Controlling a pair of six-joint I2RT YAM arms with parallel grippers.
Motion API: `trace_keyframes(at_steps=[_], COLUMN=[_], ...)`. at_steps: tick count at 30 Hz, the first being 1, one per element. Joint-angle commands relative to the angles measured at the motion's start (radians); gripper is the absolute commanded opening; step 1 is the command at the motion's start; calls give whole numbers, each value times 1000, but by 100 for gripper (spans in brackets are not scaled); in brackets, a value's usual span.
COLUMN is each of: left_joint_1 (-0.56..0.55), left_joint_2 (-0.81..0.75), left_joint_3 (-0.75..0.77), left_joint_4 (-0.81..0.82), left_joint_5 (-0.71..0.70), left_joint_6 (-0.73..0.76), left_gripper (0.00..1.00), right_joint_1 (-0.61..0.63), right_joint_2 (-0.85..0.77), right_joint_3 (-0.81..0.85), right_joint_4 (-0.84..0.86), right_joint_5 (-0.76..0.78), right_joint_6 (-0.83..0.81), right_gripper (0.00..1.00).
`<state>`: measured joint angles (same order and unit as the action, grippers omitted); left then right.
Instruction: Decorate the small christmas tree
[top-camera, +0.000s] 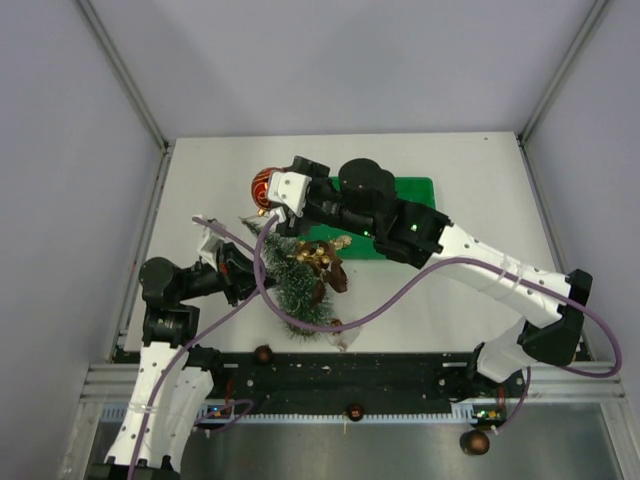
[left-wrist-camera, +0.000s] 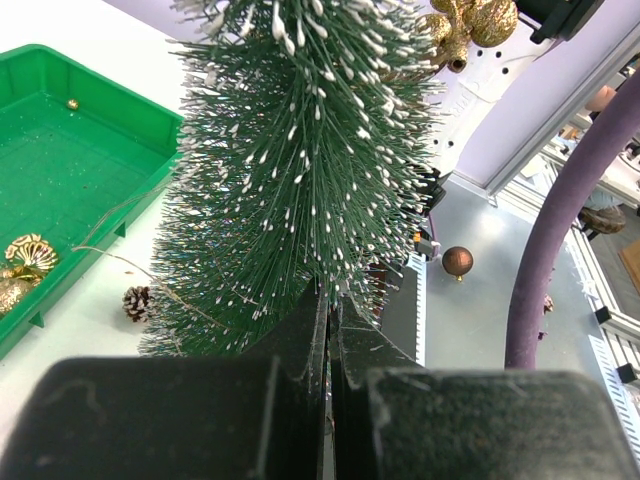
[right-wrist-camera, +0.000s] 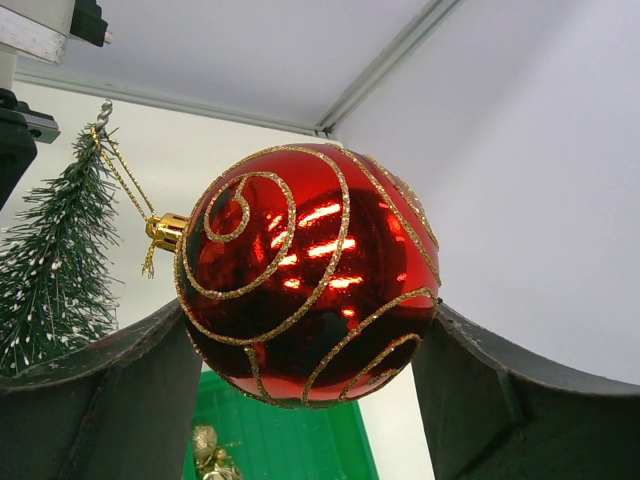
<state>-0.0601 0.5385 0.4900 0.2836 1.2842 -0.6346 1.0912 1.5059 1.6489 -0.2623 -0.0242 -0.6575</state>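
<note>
The small christmas tree (top-camera: 300, 285) is bristly green with white tips and leans over the table's near left. It fills the left wrist view (left-wrist-camera: 300, 150). My left gripper (top-camera: 240, 272) is shut on its middle, the jaws (left-wrist-camera: 328, 298) pressed together among the bristles. A gold ornament (top-camera: 320, 255) hangs on it. My right gripper (top-camera: 274, 200) is shut on a red ball with gold glitter swirls (right-wrist-camera: 310, 275), held beside the tree's tip (right-wrist-camera: 50, 270). The ball's gold string reaches toward the tip. The ball also shows from above (top-camera: 264, 185).
A green plastic tray (top-camera: 415, 190) lies under the right arm, with a gold ornament (left-wrist-camera: 25, 258) in it. A small pine cone (left-wrist-camera: 137, 301) lies on the table. Brown balls (top-camera: 263, 353) (top-camera: 353, 410) (top-camera: 476, 441) sit by the near rail. A purple cable (top-camera: 400, 290) loops across.
</note>
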Motion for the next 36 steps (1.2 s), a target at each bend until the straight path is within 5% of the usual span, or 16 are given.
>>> trace_keyframes(at_steps=[1, 15, 27, 36], left_joint_1=[-1, -1, -1, 0], left_joint_2=[-15, -12, -14, -17], left_joint_3=[12, 30, 25, 41], left_joint_4=[26, 23, 23, -40], left_joint_5=[-20, -42, -39, -43], left_joint_6=[9, 18, 18, 65], left_gripper=[0, 0, 0, 0], right_joint_1=[12, 13, 12, 13], right_joint_2=[-53, -62, -75, -84], right_joint_3=[5, -8, 0, -37], right_joint_4=[25, -17, 21, 255], right_joint_5=[21, 56, 95, 417], right_joint_6=[-14, -19, -30, -27], right_gripper=[62, 92, 92, 92])
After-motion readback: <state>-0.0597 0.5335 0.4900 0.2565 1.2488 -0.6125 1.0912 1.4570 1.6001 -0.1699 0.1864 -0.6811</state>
